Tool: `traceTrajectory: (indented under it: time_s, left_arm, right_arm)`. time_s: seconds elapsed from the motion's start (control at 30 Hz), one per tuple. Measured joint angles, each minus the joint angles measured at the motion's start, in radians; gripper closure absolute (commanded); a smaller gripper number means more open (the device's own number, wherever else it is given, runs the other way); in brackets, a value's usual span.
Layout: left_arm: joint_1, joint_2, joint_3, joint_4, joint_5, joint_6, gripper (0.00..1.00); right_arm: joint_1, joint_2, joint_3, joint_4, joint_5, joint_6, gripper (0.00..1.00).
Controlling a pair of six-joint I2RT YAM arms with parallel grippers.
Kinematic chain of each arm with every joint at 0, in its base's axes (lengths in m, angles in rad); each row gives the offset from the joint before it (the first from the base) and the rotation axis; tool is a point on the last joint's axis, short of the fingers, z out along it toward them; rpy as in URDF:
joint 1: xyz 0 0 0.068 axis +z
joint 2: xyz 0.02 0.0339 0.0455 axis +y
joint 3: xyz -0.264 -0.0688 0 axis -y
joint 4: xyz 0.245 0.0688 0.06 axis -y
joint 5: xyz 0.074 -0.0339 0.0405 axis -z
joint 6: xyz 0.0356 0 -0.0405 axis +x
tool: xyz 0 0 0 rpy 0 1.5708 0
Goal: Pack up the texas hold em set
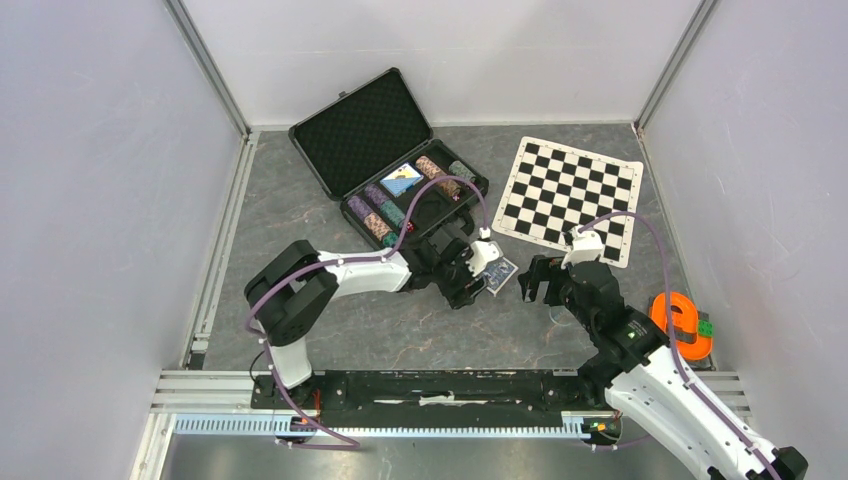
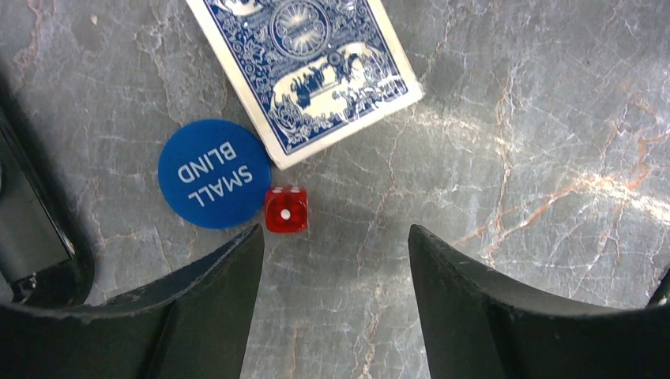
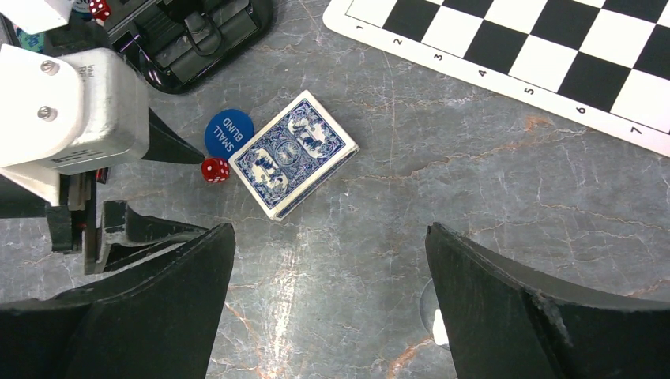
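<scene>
The black briefcase (image 1: 360,130) lies open at the back, holding striped chip stacks (image 1: 378,222) and a blue card deck (image 1: 401,179). On the table in front of it lie a loose blue-backed deck (image 2: 308,71), a blue "SMALL BLIND" button (image 2: 213,174) and a red die (image 2: 286,210) touching the button's edge. My left gripper (image 2: 332,237) is open and empty, low over the table just short of the die. My right gripper (image 3: 328,237) is open and empty, a little right of the deck (image 3: 294,154). Another red die (image 3: 99,9) sits in the case.
A black-and-white chess mat (image 1: 570,195) lies at the back right. An orange plastic object (image 1: 683,325) sits by the right wall. The briefcase's front edge with its latches (image 3: 197,39) lies just behind the button. Grey walls close in three sides.
</scene>
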Motion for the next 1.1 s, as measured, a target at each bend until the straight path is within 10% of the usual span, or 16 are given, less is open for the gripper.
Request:
traceTrajectory:
  time_s: [0.33,0.8,1.1]
  left_arm:
    - [0.0,0.035,0.053,-0.001,-0.011,0.014,0.59]
    - [0.0,0.052,0.065,-0.037,-0.081,0.025,0.66]
    - [0.0,0.032,0.055,-0.005,-0.085,0.022,0.49]
  right_arm:
    - [0.0,0.0,0.0,0.0,0.003,0.0,0.04]
    - [0.0,-0.005,-0.004,-0.002,0.003,0.0,0.04]
    - [0.0,-0.016,-0.009,-0.005,0.01,0.006,0.03]
